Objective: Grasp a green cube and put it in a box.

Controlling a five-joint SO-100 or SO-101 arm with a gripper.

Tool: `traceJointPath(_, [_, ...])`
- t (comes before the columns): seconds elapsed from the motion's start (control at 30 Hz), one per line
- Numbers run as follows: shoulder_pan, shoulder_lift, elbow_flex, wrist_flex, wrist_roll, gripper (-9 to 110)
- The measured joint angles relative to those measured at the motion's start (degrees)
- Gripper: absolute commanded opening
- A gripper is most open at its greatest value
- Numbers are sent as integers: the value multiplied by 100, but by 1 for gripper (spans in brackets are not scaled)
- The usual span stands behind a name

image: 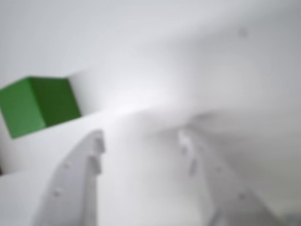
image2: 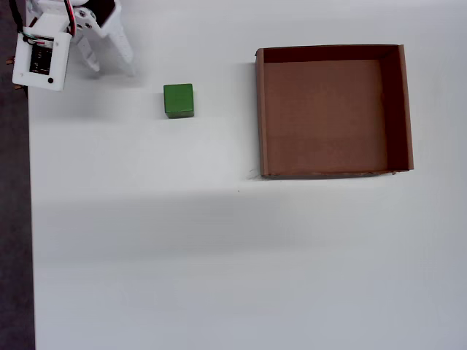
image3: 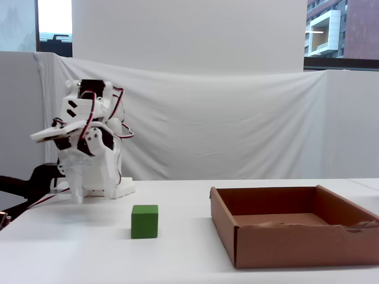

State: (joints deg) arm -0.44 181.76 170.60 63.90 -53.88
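Up close, the wrist view is heavily blurred, yet it shows two white fingers (image: 75, 183) reaching up from the bottom edge with a clear gap between them and nothing held in that gap, so the gripper (image: 141, 141) stands released. The green cube (image: 40, 106) lies beyond the left fingertip, off to its left and apart from it, on the white table (image: 188, 56). Neither the box nor the arm's body appears here.

Seen from overhead, the layout is plain: the gripper (image2: 109, 62) sits at the top left corner, its tips pointing down toward the table, with the green cube (image2: 178, 100) to the right of the fingers and clearly apart from them. The box (image2: 261, 117) lies further right still, well apart from the cube, its brown floor bare. A white module on the arm carries small dark marks, too small to read.

From the side, the fixed view adds height: the arm (image3: 89, 148) is folded low, the gripper (image3: 77, 198) pointing down just above the table, its tip not touching the green cube (image3: 145, 221), which rests flat on the table (image3: 177, 260) to the right of the fingers. The box (image3: 284, 239) stands right of the cube, its low walls upright, one rim slightly torn. No brand or label can be read in any view.
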Motion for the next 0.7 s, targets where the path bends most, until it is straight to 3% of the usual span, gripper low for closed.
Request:
traceJointPath(0.13, [0, -18, -26, -132, -422, 22])
traceJointPath(0.7, [-193, -3226, -2698, -18, -510, 22])
